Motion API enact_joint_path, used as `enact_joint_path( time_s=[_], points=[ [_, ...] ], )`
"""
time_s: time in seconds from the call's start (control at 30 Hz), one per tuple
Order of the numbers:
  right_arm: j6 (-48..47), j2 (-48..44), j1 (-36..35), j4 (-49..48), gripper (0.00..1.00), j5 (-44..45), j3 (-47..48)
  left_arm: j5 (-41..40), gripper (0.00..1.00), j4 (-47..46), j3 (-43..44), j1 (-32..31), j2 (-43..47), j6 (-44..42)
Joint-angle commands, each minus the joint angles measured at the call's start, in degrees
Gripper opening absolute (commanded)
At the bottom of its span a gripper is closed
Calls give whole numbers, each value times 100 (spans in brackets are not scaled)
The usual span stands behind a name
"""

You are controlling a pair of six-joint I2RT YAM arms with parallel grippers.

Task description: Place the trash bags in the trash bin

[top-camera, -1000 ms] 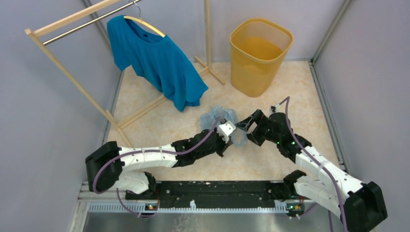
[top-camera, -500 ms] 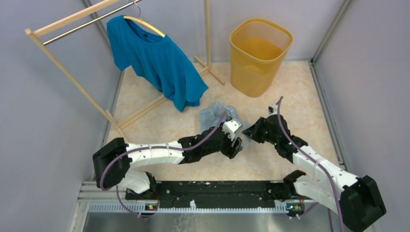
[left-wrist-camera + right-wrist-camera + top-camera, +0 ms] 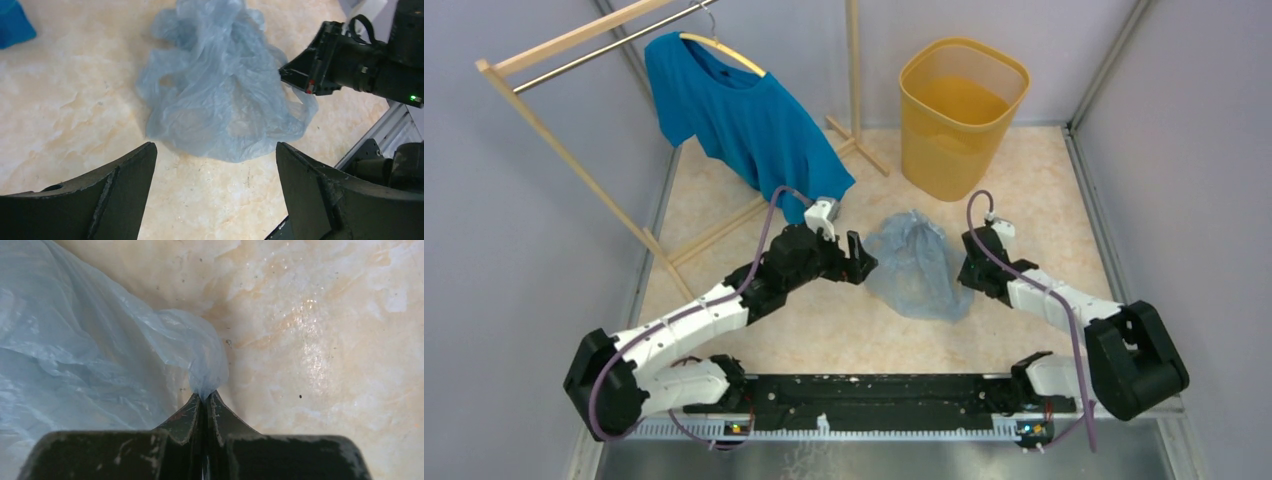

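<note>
Mid-table, the right gripper (image 3: 967,268) was clamped tight on a pinch of film at the right-hand edge of the trash bag (image 3: 914,265). The right wrist view showed it plainly, jaws pressed together with a small peak of pale plastic caught at the tips (image 3: 204,396). The rest of the bag (image 3: 75,340) spread away to the left of that gripper, crumpled and lying on the table. Its long axis ran roughly from the near side toward the far side. Across the bag, the left gripper (image 3: 859,258) stood with jaws spread wide and nothing between them, just off the bag's left edge. From its own camera the bag (image 3: 215,95) lay ahead of the gaping fingers, apart from them. So the hold belonged to the right arm alone. Farther back, the trash bin (image 3: 944,150) stood upright at the far side, only a little apart from the bag and almost straight beyond the right gripper. By that layout the carry looked like a lift and a reach away from the bases, with the right arm the better placed.
</note>
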State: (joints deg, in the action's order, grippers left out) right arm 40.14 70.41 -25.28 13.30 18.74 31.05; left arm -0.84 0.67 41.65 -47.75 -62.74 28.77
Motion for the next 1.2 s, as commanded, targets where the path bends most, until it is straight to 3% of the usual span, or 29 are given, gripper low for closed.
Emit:
enact_joint_path(
  time_s=[0.0, 0.2, 0.23, 0.33, 0.47, 0.63, 0.73, 0.9, 1.03, 1.17],
  points=[
    [-464, 153, 120, -306, 0, -429, 101, 477, 93, -7, -153, 344, -222, 589],
    [-748, -211, 242, -552, 0, -696, -135, 939, 81, -783, -131, 797, -874, 647],
    [-822, -278, 283, -598, 0, -812, -172, 926, 76, -807, -74, 862, -1007, 604],
    [-949, -479, 381, -712, 0, -1059, -262, 670, 51, -640, 196, 925, -1356, 129],
    [-1035, -755, 399, -858, 0, -1269, -378, -166, 51, -376, 526, 925, -1809, -206],
    [-1135, -1033, 400, -941, 0, -1417, -437, -234, 61, -823, 605, 908, -2216, -844],
    [-1191, -1168, 409, -1035, 0, -1459, -502, -624, 61, -869, 734, 912, -2469, -1186],
    [-1249, -1192, 428, -1091, 0, -1605, -571, -326, 59, -1745, 624, 868, -2654, -1846],
    [-1277, -1183, 445, -1141, 0, -1720, -597, -111, 48, -2056, 750, 846, -2906, -2185],
    [-1322, -1213, 445, -1127, 0, -1789, -593, 200, 51, -2152, 942, 828, -3158, -2422]
  ],
)
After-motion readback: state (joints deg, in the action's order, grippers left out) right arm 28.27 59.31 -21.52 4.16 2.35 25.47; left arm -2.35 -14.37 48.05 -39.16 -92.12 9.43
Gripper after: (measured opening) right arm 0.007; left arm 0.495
